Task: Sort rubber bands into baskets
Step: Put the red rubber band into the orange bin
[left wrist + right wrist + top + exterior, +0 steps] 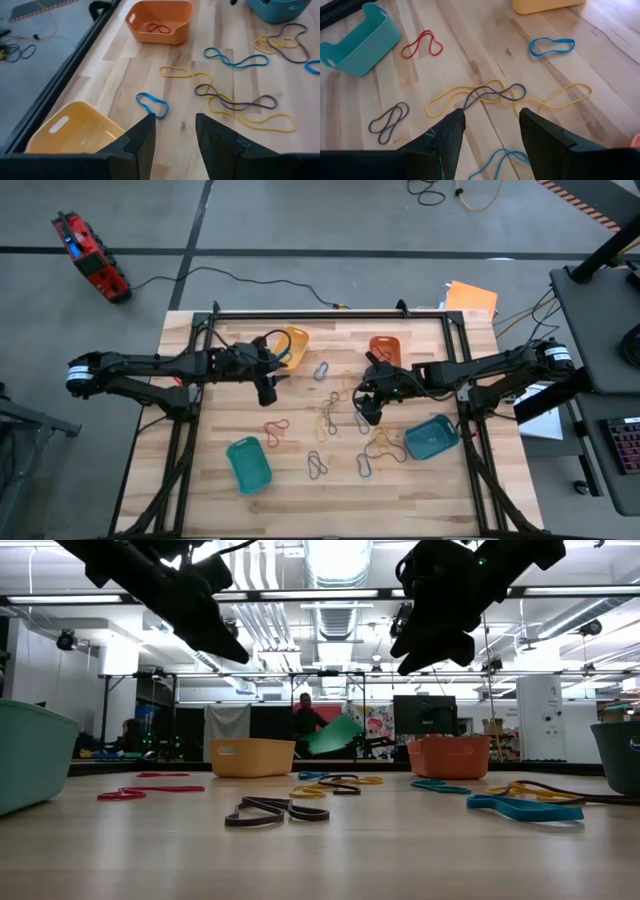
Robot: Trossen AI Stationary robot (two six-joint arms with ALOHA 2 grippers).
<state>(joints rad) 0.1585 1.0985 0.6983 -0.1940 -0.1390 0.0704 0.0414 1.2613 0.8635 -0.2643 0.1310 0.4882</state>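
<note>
My left gripper [266,392] is open and empty, raised above the table [222,643] beside the yellow basket [291,345] [70,132]. A blue rubber band [152,104] lies on the wood ahead of its fingers. My right gripper [371,414] is open and empty, held above the table [425,655] over a tangle of yellow and grey rubber bands [490,95]. The orange basket [385,350] holds a red band [159,27]. The teal-green basket [248,463] and the blue-teal basket [432,437] stand nearer the front.
Loose bands lie flat across the middle of the table: a red one [422,44], a grey one [389,121], a blue one [551,46] and several more [365,450]. A black frame runs along the table's far edge [330,311]. People show in the room behind [305,715].
</note>
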